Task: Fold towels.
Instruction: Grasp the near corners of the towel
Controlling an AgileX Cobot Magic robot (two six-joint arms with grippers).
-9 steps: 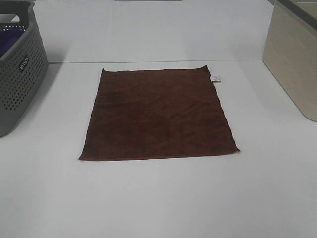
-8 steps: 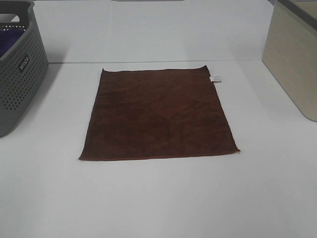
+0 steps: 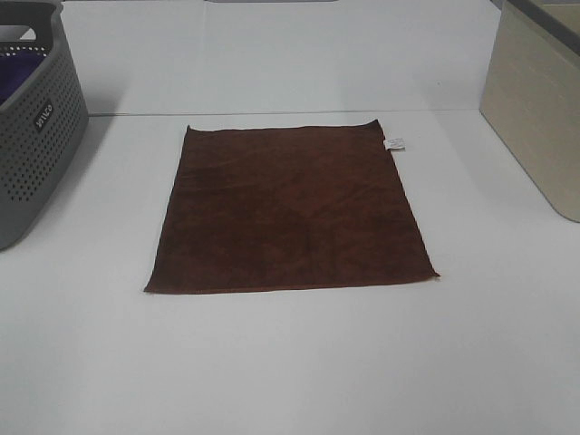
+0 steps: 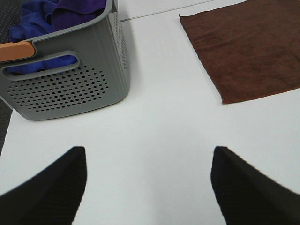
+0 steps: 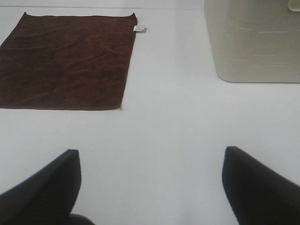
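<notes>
A dark reddish-brown towel (image 3: 290, 208) lies flat and unfolded on the white table, with a small white tag (image 3: 396, 143) at its far right corner. It also shows in the left wrist view (image 4: 248, 51) and the right wrist view (image 5: 65, 61). My left gripper (image 4: 147, 187) is open and empty over bare table, apart from the towel's near left corner. My right gripper (image 5: 150, 187) is open and empty over bare table, apart from the towel's near right corner. Neither gripper shows in the exterior high view.
A grey perforated basket (image 3: 32, 136) stands at the left edge and holds blue-purple cloths (image 4: 51, 14). A beige bin (image 3: 539, 100) stands at the right edge, also seen in the right wrist view (image 5: 255, 40). White table (image 3: 290, 362) surrounds the towel.
</notes>
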